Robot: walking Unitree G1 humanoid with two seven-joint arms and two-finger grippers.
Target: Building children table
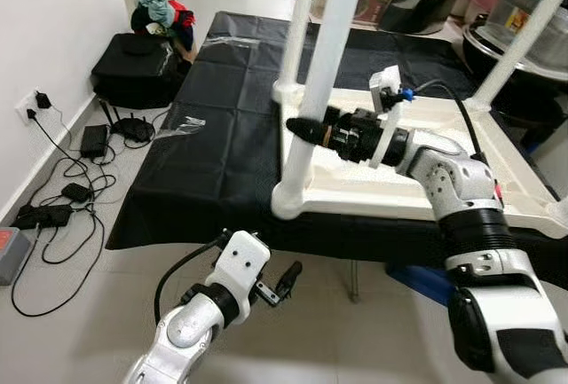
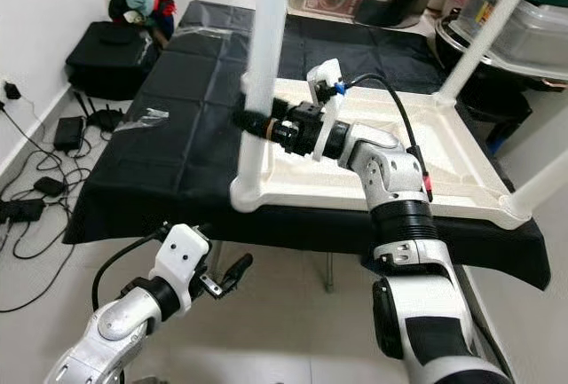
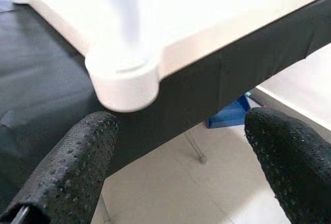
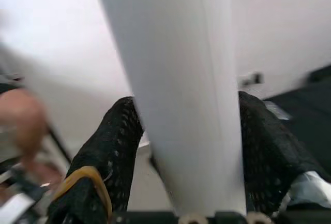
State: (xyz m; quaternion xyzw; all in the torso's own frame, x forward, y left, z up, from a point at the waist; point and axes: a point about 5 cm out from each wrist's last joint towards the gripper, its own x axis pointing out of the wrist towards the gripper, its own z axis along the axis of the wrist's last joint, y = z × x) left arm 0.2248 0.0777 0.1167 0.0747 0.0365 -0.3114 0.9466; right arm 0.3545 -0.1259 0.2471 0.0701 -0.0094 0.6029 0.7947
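Observation:
A white children's table [image 1: 426,199] lies upside down on a black-covered table [image 1: 222,136], its round legs pointing up. My right gripper [image 1: 300,127] reaches across the tray-like underside and is shut on the near-left leg [image 1: 330,47], just above its corner socket [image 1: 288,198]. In the right wrist view, the black fingers [image 4: 111,146] hug both sides of that leg [image 4: 176,79]. My left gripper [image 1: 288,278] is open in front of the table's front edge. The left wrist view looks forward and slightly down between its fingers [image 3: 77,167] at the same corner socket [image 3: 124,79].
Other white legs [image 1: 524,38] rise at the back and right corners. Cables and power adapters [image 1: 62,193] litter the floor by the left wall, with a black bag [image 1: 138,65] behind them. A blue box [image 1: 426,282] sits under the table. Pots and containers [image 1: 506,38] crowd the far right.

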